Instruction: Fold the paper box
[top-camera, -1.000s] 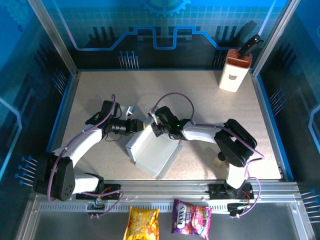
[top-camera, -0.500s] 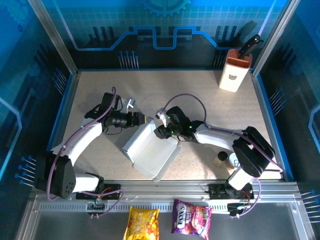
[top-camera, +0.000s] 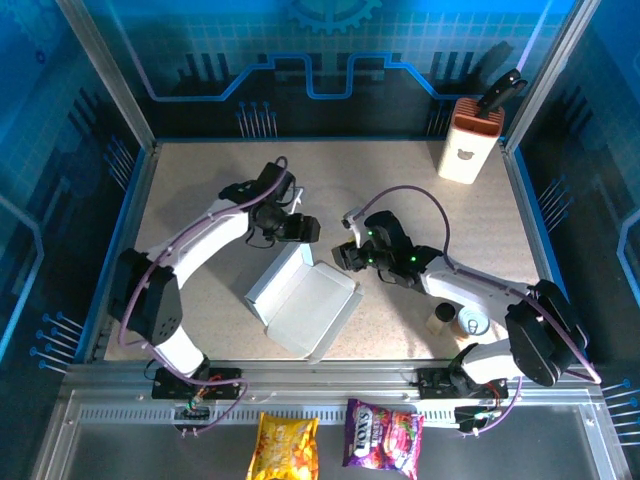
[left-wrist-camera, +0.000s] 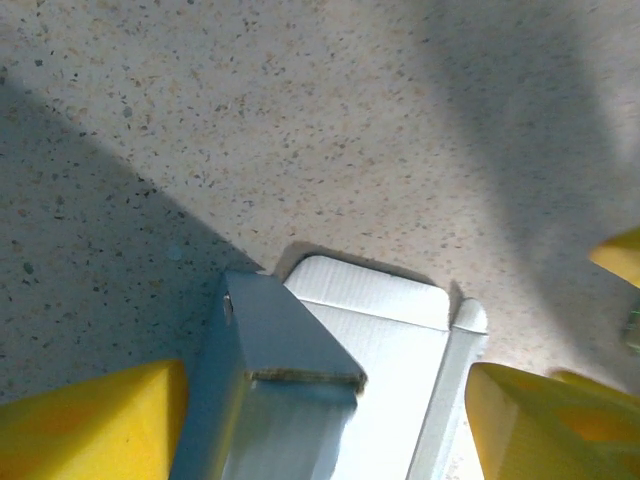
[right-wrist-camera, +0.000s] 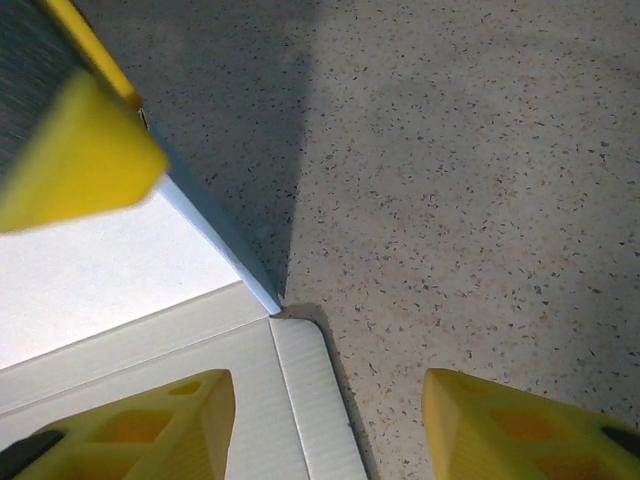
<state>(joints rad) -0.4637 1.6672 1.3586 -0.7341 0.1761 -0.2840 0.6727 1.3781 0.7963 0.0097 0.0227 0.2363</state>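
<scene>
The paper box (top-camera: 305, 305) lies half-folded at the table's middle front, its left wall raised and its white inner panel facing up. My left gripper (top-camera: 308, 230) hovers over the box's far end. In the left wrist view it is open (left-wrist-camera: 320, 435), its yellow fingers astride the raised wall (left-wrist-camera: 270, 370) and the flat panel (left-wrist-camera: 390, 340). My right gripper (top-camera: 343, 255) is off the box's far right corner. In the right wrist view it is open (right-wrist-camera: 330, 435), above a rounded flap (right-wrist-camera: 310, 400) and bare table, touching nothing.
A tall white-and-orange container (top-camera: 467, 145) with a bear mark stands at the back right. A small brown cup (top-camera: 441, 318) and a tape ring (top-camera: 470, 322) sit near the right arm's base. Two snack packets (top-camera: 285, 445) lie on the front ledge.
The right gripper opened, let go of the box and drew back to the right. The left gripper swung from the box's left to its far end and widened. The box lies more open.
</scene>
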